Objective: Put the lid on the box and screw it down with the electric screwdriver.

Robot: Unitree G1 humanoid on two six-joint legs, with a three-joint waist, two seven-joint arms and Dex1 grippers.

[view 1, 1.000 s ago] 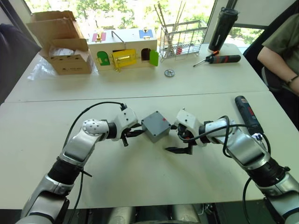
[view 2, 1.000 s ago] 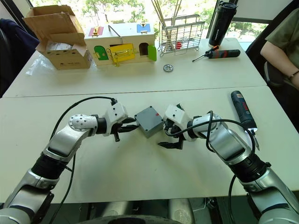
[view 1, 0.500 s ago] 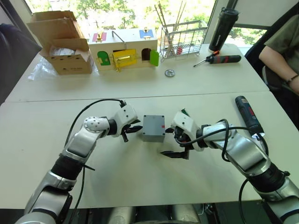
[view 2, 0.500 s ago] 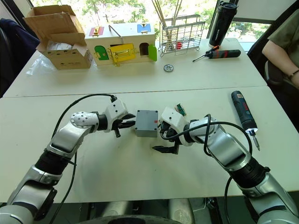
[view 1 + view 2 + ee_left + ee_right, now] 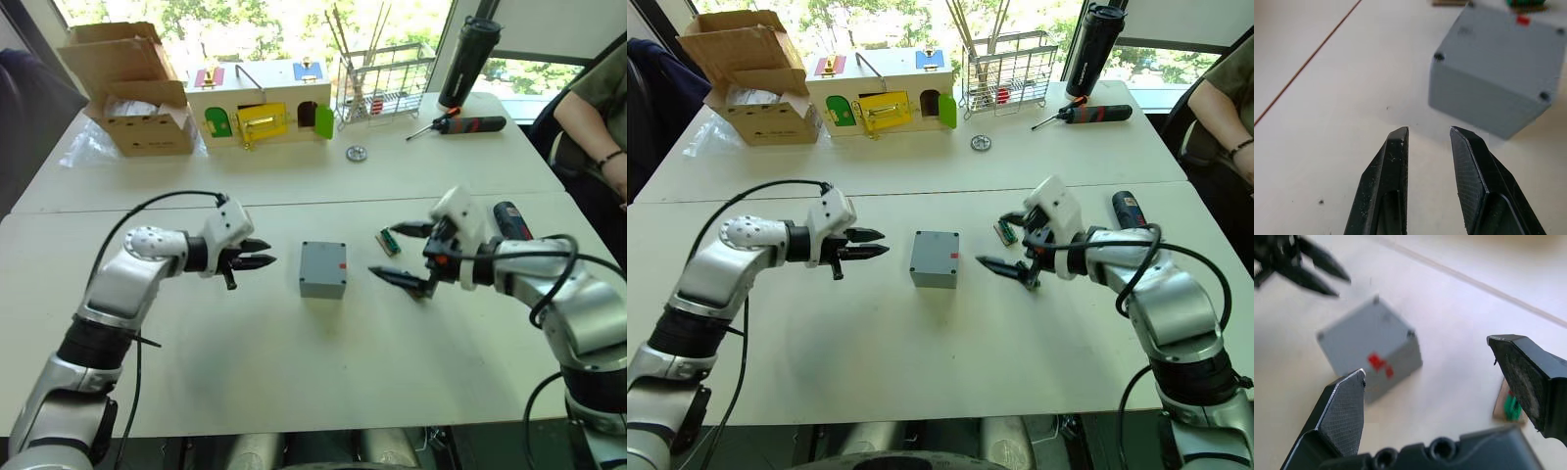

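Note:
The small grey box (image 5: pixel 323 269) stands on the white table between my two arms, a red mark (image 5: pixel 1378 363) on one side. Its top is closed by the flat grey lid (image 5: pixel 1508 46) with holes at the corners. My left gripper (image 5: pixel 261 253) is a short way to the box's left, pointing at it, narrowly open and empty. To the box's right, my right gripper (image 5: pixel 398 255) is wide open and also empty. The dark blue electric screwdriver (image 5: pixel 1125 209) lies on the table behind my right forearm, partly hidden by it.
A small green circuit board (image 5: pixel 387 241) lies just right of the box. At the back stand a cardboard box (image 5: pixel 132 93), a colourful wooden latch box (image 5: pixel 260 103), a wire rack (image 5: pixel 382 83), a black bottle (image 5: pixel 468 59) and a hand screwdriver (image 5: pixel 468 124). A person's arm (image 5: pixel 598 108) is at far right.
Both grippers have drawn back from the box, the left one leftward and the right one rightward. The box has turned square on the table. The green board is now uncovered.

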